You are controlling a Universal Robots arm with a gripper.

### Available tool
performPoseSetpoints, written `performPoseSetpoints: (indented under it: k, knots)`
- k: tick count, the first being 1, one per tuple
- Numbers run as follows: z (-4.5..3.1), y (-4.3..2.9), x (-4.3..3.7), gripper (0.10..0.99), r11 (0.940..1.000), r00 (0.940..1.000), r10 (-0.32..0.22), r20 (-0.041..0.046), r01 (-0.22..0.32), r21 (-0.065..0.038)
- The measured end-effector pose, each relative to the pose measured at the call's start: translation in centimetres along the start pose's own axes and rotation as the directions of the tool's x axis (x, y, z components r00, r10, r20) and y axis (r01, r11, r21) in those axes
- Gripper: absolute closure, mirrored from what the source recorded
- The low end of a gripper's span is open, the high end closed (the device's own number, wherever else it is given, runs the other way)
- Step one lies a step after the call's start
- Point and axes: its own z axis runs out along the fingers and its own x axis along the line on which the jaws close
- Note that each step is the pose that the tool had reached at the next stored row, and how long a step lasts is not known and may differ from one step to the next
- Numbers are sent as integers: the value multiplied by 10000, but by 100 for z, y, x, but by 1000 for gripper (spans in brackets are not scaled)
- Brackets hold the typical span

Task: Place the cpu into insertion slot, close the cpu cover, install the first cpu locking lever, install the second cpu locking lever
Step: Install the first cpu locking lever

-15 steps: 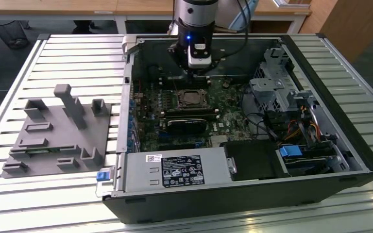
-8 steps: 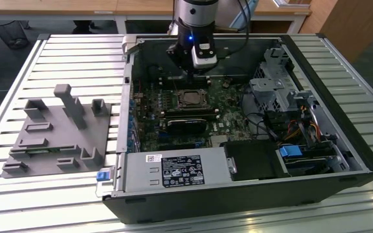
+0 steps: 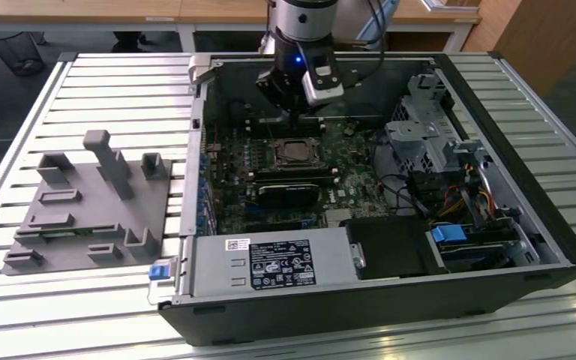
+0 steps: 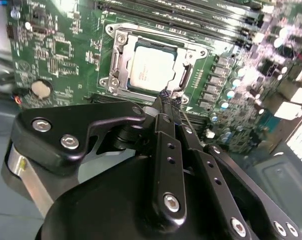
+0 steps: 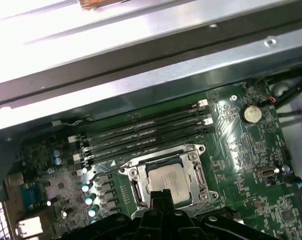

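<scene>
gripper (image 4: 167,98) fingers were pinched shut with nothing held, tips just beside edge of insertion slot (image 4: 108,82) on green board (image 4: 55,50), cpu (image 4: 152,67) sat in slot, cpu cover (image 4: 121,60) lay down around it

The arm (image 3: 304,16) enters at the upper middle of the exterior view and points steeply downward, with a blue light lit on its dark wrist housing. The black claw (image 3: 288,114) hangs below it. In both wrist views its two slim, hole-studded fingers (image 4: 169,150) lie pressed together, meeting in one narrow tip with no gap between them.
</scene>
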Motion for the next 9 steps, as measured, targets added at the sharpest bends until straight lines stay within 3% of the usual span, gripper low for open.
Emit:
performPoseSetpoints:
  k: [4, 9]
  knots:
    - [1, 0, 0, 980, 9975, 9975, -700, -33, 700, 10]
    - [2, 0, 0, 980, 9884, 9884, -1515, -67, 1516, 19]
